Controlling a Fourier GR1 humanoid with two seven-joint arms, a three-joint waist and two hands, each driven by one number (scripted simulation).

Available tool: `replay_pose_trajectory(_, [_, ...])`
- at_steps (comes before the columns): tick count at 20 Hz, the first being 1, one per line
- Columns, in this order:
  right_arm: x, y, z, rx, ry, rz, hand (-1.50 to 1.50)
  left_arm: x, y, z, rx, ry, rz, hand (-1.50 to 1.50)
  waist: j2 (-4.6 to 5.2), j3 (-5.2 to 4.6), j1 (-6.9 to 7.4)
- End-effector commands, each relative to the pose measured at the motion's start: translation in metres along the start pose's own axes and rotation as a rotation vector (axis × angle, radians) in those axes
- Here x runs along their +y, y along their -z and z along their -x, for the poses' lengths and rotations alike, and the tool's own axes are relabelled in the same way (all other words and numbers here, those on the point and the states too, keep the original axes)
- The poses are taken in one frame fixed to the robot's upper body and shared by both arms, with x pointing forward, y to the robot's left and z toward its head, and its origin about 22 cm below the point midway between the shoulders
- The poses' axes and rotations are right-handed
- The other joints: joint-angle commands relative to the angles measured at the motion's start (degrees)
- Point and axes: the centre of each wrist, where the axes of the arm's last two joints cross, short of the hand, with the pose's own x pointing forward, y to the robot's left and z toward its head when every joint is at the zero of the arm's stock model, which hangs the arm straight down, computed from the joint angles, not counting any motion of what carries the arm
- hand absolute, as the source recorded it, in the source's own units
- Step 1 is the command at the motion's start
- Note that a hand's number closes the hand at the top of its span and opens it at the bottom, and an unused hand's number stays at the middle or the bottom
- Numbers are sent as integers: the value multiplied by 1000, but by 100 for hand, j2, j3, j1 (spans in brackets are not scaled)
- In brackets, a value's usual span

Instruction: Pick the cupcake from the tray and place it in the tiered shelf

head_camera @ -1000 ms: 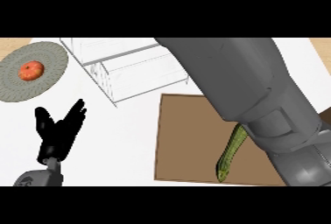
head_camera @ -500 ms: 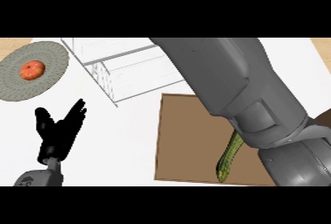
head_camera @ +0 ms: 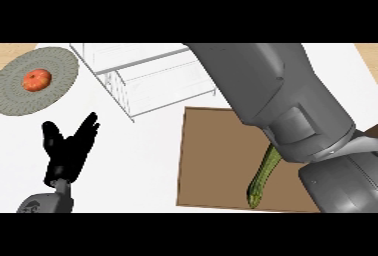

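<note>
**Over the tray at 4 o'clock: right arm, no cupcake in view**

At 4 o'clock on the counter (head_camera: 148, 165) lies the brown tray (head_camera: 214, 160). The grey right forearm (head_camera: 280, 100) crosses it from the upper middle to the lower right edge and blocks most of it. Cupcake not visible anywhere; cannot tell if it is under the arm, in the hand, or already lifted. Right hand itself not in view, so its opening and any hold cannot be told. Only item showing on the tray is a long green vegetable (head_camera: 262, 177), looks like a cucumber, lying near-upright at 5 o'clock, its top end tucked under the arm.

Left hand (head_camera: 66, 150) at 8 o'clock, fingers straight and spread, pointing up, holding nothing, resting.

Handling judgement: a cupcake is likely light, soft on top, crushable. Best taken low around the wrapper sides, kept upright, not pinched on the frosting.

Room and edges: tiered shelf (head_camera: 140, 75) at 12 o'clock, white, thin walls and rails, lower corner just beside the tray's top-left corner. Short carry from the tray. Shelf rails are the likely snag; come in above the tier edge, then lower. Grey plate (head_camera: 55, 95) with a red fruit (head_camera: 37, 80), maybe a tomato or an apple, at 10 o'clock, left of the shelf, off the path. Bare counter between left hand and tray.
</note>
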Motion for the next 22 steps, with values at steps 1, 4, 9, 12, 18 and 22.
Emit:
replay_pose_trajectory(1, [-1,2,2,52,105,43,150,2,4,12,48,-5,11,0,24,-28,-11])
replay_pose_trajectory(4, [-3,2,2,97,245,115,-150,4,0,6,35,-2,4,0,6,-24,1])
replay_pose_trajectory(9, [-16,4,8,118,447,153,-150,-3,8,-1,31,-14,16,0,35,-25,-9])
replay_pose_trajectory(12, [-9,3,2,114,558,158,-150,2,-1,19,36,-3,17,0,27,-26,24])
replay_pose_trajectory(18, [-41,5,15,168,730,282,-150,5,1,-3,54,12,15,0,9,-22,9])
replay_pose_trajectory(22, [-77,5,33,195,694,411,-150,-15,-6,12,56,-15,8,0,-4,-22,-15])
